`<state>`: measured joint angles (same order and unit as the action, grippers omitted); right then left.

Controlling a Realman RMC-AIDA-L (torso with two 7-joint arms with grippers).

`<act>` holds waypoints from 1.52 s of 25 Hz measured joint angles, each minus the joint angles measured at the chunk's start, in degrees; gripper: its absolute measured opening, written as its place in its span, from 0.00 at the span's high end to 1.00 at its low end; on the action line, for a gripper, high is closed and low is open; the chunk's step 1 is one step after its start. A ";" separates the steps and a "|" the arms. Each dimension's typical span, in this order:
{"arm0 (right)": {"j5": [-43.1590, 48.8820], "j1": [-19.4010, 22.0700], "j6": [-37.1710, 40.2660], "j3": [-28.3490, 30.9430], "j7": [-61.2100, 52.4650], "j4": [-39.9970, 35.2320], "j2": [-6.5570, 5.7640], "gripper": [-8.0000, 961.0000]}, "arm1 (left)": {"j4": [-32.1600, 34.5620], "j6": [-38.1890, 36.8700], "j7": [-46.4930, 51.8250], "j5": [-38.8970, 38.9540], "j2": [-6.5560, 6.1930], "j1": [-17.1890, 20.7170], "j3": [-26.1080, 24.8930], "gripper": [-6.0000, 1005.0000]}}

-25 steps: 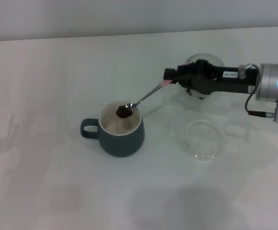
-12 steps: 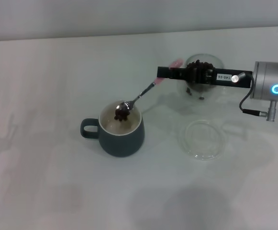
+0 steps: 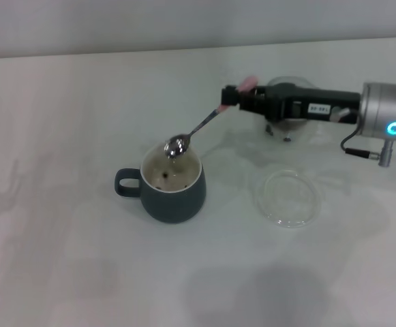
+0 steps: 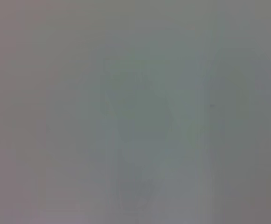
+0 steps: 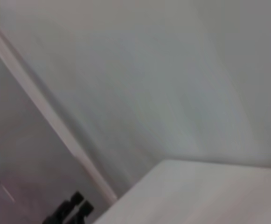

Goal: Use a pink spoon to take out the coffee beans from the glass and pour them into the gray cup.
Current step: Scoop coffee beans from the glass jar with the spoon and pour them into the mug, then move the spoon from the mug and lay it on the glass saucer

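In the head view my right gripper (image 3: 233, 97) is shut on the pink handle of the pink spoon (image 3: 201, 127). The spoon slopes down to the left, its shiny bowl turned over and empty just above the far rim of the gray cup (image 3: 172, 187). A few coffee beans (image 3: 165, 176) lie on the cup's cream bottom. The glass (image 3: 290, 126) stands behind my right arm, mostly hidden by it. The left gripper is out of view; the left wrist view shows only blank surface.
A flat clear glass dish (image 3: 290, 197) lies on the white table (image 3: 82, 259) to the right of the cup. The cup's loop handle (image 3: 125, 182) points left. The right wrist view shows only the gripper's black fingertips, the table edge and background.
The spoon has rolled over and tipped its heap of beans into the gray cup; its bowl now shows empty. The right gripper rose slightly.
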<state>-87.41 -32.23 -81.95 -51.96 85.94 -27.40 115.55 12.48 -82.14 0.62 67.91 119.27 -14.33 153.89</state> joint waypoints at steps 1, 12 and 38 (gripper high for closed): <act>-0.14 0.06 -0.57 0.58 -0.45 -0.05 -0.27 0.71 | 0.00 0.00 0.00 0.07 0.00 0.00 0.00 0.20; 1.86 4.32 -8.87 3.81 -10.77 -1.43 -12.54 0.70 | 0.00 -0.01 0.00 0.13 0.09 -0.06 0.00 0.20; 18.19 5.54 -0.65 3.82 -14.24 0.74 -9.33 0.67 | 0.00 -0.04 0.00 0.12 0.06 -0.63 0.01 0.20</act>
<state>-69.21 -26.69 -82.60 -48.15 71.71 -26.66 106.22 12.48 -82.18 0.61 68.03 119.33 -14.96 153.90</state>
